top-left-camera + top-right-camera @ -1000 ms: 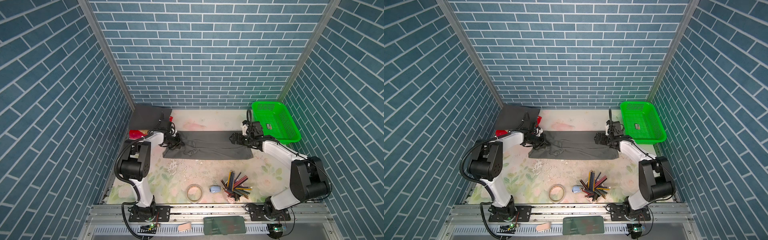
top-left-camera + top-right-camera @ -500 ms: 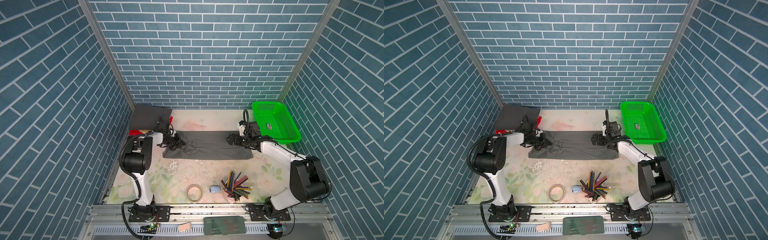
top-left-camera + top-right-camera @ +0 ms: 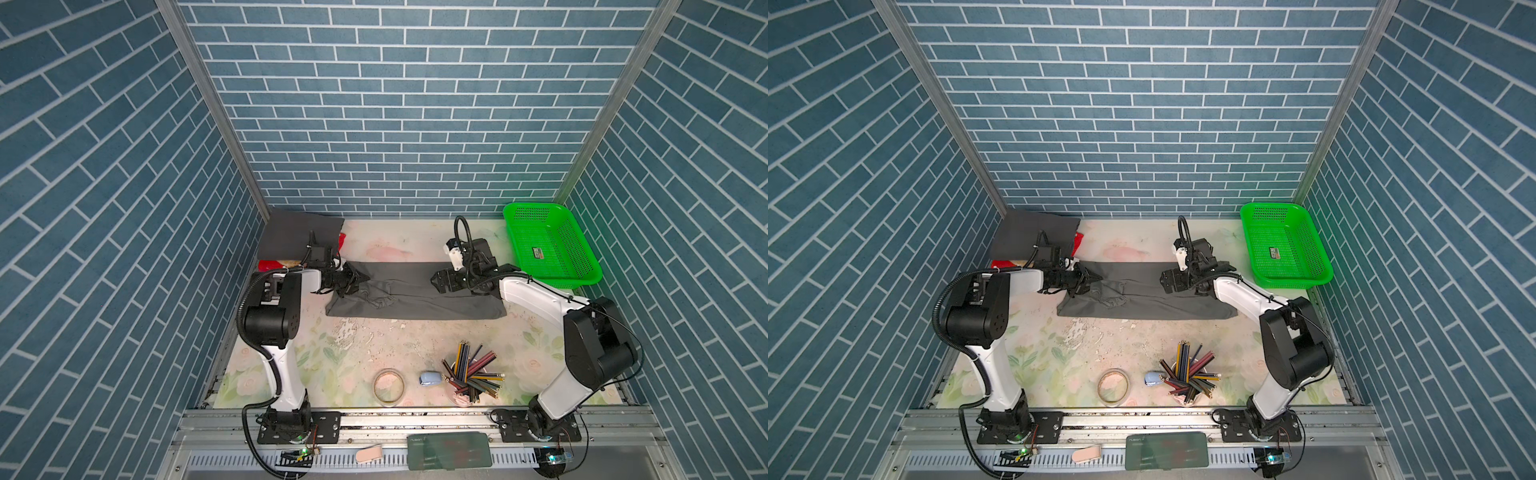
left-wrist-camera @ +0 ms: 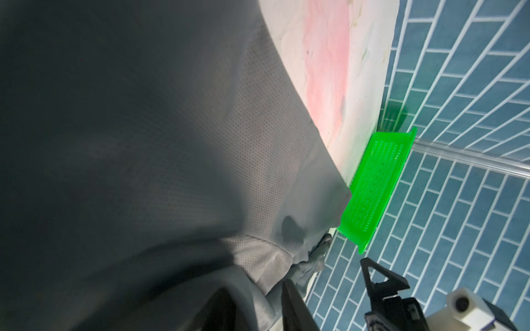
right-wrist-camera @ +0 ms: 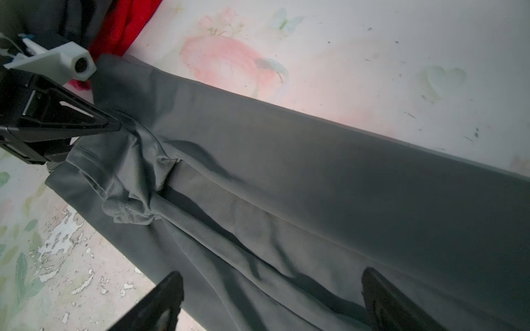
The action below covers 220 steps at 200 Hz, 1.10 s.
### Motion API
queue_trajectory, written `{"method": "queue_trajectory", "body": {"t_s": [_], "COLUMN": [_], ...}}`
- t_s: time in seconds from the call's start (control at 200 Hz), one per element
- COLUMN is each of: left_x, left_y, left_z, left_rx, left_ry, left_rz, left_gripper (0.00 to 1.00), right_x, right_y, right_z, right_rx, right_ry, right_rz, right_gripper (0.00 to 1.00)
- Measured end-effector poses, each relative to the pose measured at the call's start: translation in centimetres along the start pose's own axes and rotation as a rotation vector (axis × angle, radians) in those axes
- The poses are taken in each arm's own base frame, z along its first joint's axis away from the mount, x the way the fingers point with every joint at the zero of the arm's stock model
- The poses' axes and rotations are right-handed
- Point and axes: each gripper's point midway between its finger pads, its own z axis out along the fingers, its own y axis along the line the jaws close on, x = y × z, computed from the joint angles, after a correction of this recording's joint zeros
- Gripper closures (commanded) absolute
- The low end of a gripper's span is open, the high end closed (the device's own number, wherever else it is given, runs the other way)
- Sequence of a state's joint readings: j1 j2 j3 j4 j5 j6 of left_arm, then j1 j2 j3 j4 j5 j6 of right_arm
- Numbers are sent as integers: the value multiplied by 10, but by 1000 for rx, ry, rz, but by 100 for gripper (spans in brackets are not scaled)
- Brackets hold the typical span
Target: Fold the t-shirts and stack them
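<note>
Lying flat: mid-grey t-shirt [image 3: 415, 293], folded into a long band on the surface [image 3: 374, 345]; one end is near the green basket [image 3: 536, 205], and the band runs well away from it, as both top views show.
Wrinkled zone: a small pucker of bunched cloth at the band's end far from the basket.
Left claw [image 3: 357, 279]: low at that far end, jaws parted. One fingertip [image 5: 114, 126] rests against the raised fold, and in the left wrist view a fold of cloth lies in the gap between the fingers.
Right claw [image 3: 435, 284]: over the band's end nearer the basket, jaws spread wide above the cloth and gripping nothing.
Charcoal t-shirt [image 3: 295, 239]: folded flat in the back corner, well apart from the basket and just beyond the band's far end.
Red cloth [image 3: 270, 264]: showing from beneath the charcoal t-shirt's edges.
Coloured pencils [image 3: 471, 372]: a fanned bundle well in front of the basket, towards the arm bases.
Tape ring [image 3: 388, 385]: beside the pencils, on the side away from the basket.
</note>
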<state>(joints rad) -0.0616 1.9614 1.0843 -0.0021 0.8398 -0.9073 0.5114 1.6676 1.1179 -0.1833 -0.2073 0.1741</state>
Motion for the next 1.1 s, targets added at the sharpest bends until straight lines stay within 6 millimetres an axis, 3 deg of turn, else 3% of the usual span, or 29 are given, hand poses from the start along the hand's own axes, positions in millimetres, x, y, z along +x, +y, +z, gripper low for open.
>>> {"method": "queue_trajectory", "body": {"t_s": [0.225, 0.43, 0.755, 1.1], "left_x": [-5, 2, 37, 34], "left_y": [-4, -4, 30, 26], "left_z": [-2, -8, -18, -17], "left_rx": [21, 8, -70, -56], "left_ry": [-15, -4, 54, 45], "left_rz": [-10, 8, 32, 37], "left_gripper": [52, 48, 48, 51], "right_x": [-11, 3, 8, 46], "right_y": [28, 57, 105, 121], "right_z": [17, 38, 58, 94], "right_rx": [-28, -71, -111, -52], "right_ry": [-12, 29, 37, 119], "right_rz": [-137, -247, -398, -513], "right_gripper": [3, 3, 2, 2]}}
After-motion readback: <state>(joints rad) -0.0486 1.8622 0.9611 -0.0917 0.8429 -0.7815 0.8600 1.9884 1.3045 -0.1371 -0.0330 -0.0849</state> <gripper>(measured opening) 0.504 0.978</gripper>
